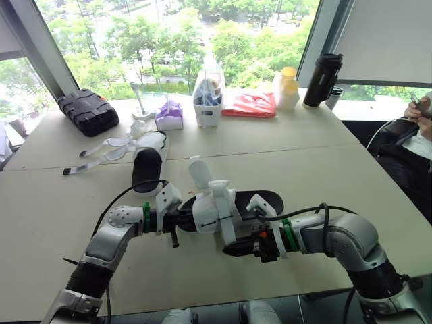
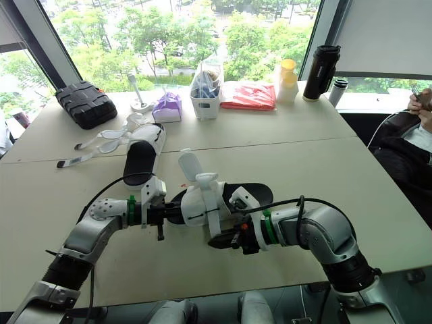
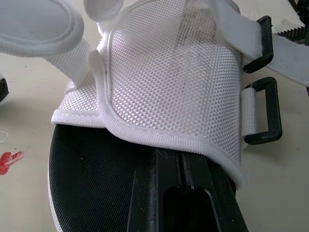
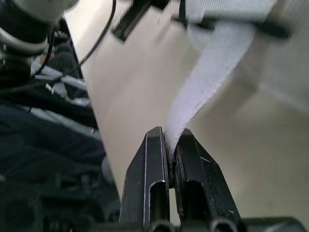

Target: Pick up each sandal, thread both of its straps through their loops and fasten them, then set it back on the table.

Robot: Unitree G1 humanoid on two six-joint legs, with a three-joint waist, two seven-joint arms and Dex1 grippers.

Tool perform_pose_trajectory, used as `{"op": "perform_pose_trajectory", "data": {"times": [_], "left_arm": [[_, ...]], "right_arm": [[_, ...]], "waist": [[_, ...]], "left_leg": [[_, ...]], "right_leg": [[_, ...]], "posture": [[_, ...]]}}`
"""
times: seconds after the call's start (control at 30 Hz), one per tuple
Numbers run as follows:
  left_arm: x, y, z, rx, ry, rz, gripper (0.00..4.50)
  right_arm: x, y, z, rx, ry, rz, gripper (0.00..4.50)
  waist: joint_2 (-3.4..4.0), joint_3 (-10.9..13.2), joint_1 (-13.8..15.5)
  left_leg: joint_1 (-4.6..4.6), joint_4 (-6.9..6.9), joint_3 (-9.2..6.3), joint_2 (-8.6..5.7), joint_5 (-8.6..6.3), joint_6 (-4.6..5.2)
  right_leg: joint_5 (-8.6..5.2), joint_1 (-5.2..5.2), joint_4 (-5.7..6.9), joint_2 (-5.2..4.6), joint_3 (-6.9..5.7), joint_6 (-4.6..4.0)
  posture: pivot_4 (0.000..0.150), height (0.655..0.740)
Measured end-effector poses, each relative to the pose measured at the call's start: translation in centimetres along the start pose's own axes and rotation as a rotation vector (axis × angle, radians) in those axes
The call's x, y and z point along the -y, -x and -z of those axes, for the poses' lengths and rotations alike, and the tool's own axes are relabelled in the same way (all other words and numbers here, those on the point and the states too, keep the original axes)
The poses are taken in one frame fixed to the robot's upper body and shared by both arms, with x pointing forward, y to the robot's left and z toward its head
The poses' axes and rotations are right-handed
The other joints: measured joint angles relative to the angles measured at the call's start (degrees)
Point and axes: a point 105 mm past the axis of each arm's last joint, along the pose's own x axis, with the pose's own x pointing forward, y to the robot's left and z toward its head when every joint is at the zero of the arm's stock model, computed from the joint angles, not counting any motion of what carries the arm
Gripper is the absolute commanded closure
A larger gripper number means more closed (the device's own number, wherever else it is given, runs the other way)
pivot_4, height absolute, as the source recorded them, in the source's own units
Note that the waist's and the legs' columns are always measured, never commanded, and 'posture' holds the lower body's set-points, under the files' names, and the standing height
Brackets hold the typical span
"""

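Observation:
One sandal [image 1: 233,202], black-soled with white mesh straps, rests on the table centre between both grippers. My left gripper [image 3: 181,162] is shut over the footbed under the mesh upper, beside two black loops [image 3: 263,111]. The right gripper [image 4: 170,140] is shut on a white strap [image 4: 198,101] that runs from the sandal; in the left eye view it sits under the sandal's near side [image 1: 233,248]. A second sandal [image 1: 148,162] lies on the table farther back left, its straps [image 1: 101,152] splayed out loose.
Along the window edge stand a black case [image 1: 88,111], a purple tissue pack [image 1: 169,115], a white basket [image 1: 208,98], a red bag [image 1: 250,104], yellow cups [image 1: 287,88] and a black flask [image 1: 322,79]. A person [image 1: 420,128] sits at the right.

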Motion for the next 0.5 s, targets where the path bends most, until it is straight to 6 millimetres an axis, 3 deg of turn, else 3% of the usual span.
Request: {"op": "perform_pose_trajectory", "data": {"times": [0.23,0.5], "left_arm": [[0.0,0.1,0.0,-0.007,-0.001,0.002,4.5],[0.3,0.1,-0.1,-0.017,-0.009,0.013,4.5]], "right_arm": [[-1.9,0.3,3.7,-0.194,0.023,-0.12,4.45],[-2.1,0.5,4.4,-0.223,0.09,-0.126,4.45]], "waist": [[-0.02,0.0,-0.05],[-0.02,0.0,0.0]], "left_leg": [[0.0,0.0,0.01,0.01,-0.01,0.02],[-0.01,-0.01,0.0,0.02,-0.04,0.07]], "right_leg": [[-0.09,0.01,-0.03,0.01,-0.02,0.15],[-0.08,0.01,-0.05,-0.01,-0.02,0.12]], "posture": [[0.15,0.74],[0.15,0.74]]}}
